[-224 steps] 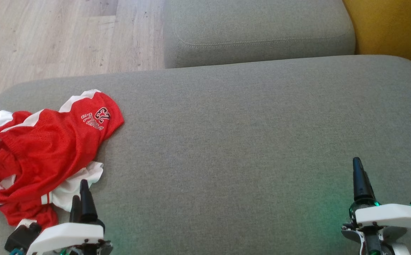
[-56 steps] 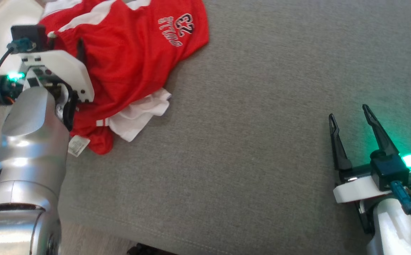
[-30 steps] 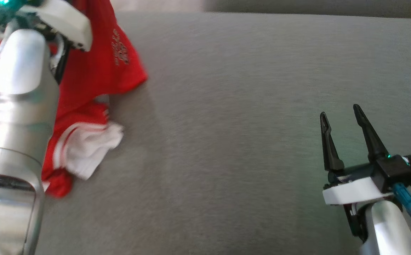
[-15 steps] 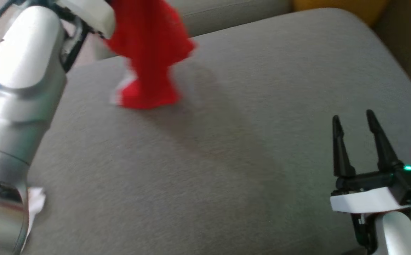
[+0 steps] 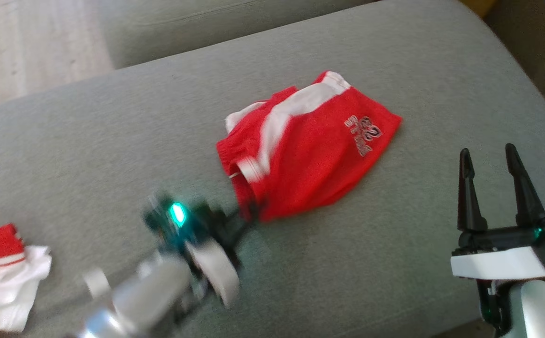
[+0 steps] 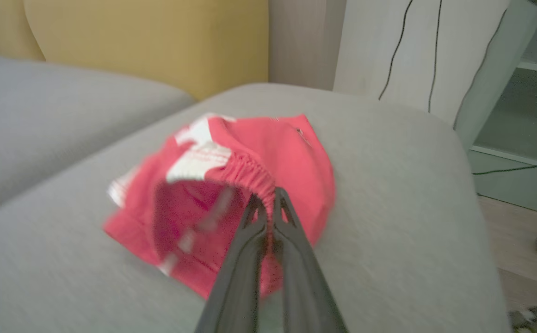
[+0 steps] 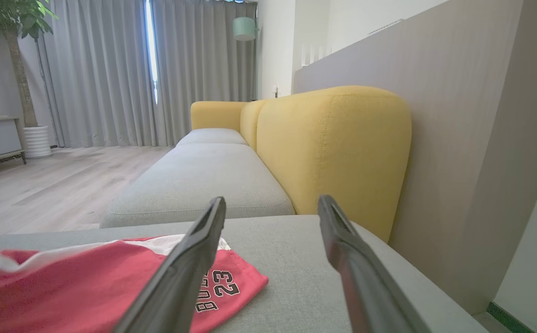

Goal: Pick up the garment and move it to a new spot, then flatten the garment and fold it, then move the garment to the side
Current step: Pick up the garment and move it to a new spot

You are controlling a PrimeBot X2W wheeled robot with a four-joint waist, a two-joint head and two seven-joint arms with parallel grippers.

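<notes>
Red shorts (image 5: 310,145) lie crumpled mid-way across the cushion (image 5: 89,141), left of the right claw (image 5: 487,152), which is spread wide and empty. The left claw (image 6: 266,201) is pinched tight on the waistband (image 6: 249,171) at the shorts' near-left edge. Risk: a one-point grip bunches fabric on any drag, and the elastic may slip out, leaving legs folded under before flattening.

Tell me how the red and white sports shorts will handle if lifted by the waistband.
Probably floppy: the red and white sports shorts lie crumpled on the grey sofa cushion. Likely light: the left gripper pinches only the gathered waistband. Expect them to drape and swing.
</notes>
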